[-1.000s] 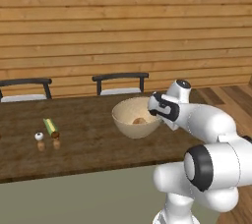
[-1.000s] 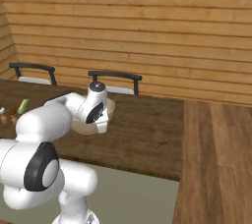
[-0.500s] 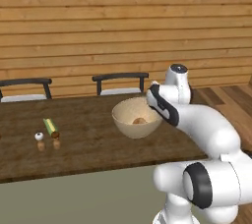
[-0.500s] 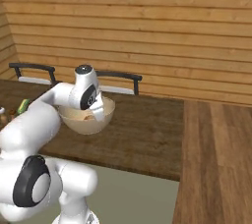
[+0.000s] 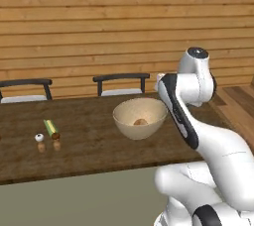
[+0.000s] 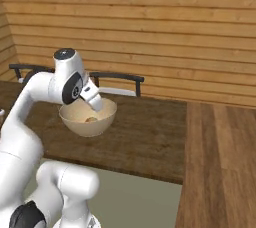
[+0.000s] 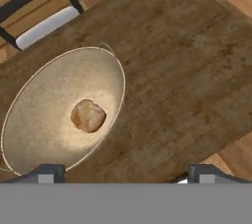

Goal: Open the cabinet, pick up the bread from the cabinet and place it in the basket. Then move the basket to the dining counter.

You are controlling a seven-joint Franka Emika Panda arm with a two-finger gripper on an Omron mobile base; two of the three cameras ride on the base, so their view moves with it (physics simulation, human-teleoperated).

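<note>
- Even, soft, rendered light fills all three views; no source shows.
- The basket (image 7: 59, 110) glows palest around the bread (image 7: 88, 115), darker toward its rim.
- The dining counter (image 5: 89, 141) reads dim, without glare.
- Textures look coarse and slightly blurred; edges stay undistorted.

Readable markings: none.
No text, label, brand, number or sign legible on any surface.

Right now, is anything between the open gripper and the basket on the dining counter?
Nothing visible. The gripper hangs open above the basket, whose rim sits beside one fingertip. The bread lies inside, and the basket rests on the dining counter.
</note>
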